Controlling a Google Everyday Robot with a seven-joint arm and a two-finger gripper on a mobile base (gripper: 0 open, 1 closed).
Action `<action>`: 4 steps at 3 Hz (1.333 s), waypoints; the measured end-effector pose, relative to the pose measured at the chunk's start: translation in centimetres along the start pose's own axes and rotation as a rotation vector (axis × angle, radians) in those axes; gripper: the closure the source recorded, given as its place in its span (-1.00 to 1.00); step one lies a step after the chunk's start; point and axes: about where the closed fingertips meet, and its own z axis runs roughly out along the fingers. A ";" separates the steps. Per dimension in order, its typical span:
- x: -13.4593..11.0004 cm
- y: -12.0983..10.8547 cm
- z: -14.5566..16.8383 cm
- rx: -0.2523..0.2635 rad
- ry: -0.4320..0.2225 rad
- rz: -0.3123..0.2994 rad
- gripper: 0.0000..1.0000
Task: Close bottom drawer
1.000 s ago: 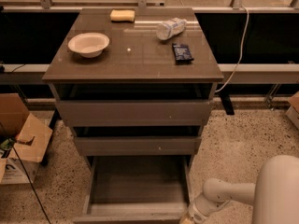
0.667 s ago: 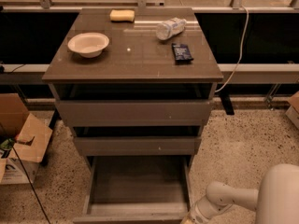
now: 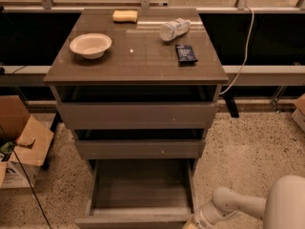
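The bottom drawer (image 3: 140, 187) is pulled far out of the grey-brown cabinet, and its shallow box is empty. Its front panel (image 3: 133, 222) lies at the bottom edge of the view. My white arm (image 3: 228, 206) reaches in from the lower right. The gripper (image 3: 190, 224) sits at the right end of that front panel, mostly cut off by the frame edge. The middle drawer front (image 3: 138, 148) and the top drawer front (image 3: 136, 114) stand above it.
The cabinet top (image 3: 138, 56) carries a white bowl (image 3: 90, 44), a yellow sponge (image 3: 125, 15), a lying plastic bottle (image 3: 174, 28) and a dark packet (image 3: 186, 53). A cardboard box (image 3: 21, 142) stands on the speckled floor at left. A cable (image 3: 243, 56) hangs at right.
The arm has shifted slightly to the right and down. The drawer has moved slightly inward.
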 end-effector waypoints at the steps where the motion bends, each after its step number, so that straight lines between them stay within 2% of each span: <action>1: -0.2 -0.5 0.5 0.013 -0.008 0.010 1.00; 4: -0.5 -0.6 0.5 0.018 -0.013 0.006 1.00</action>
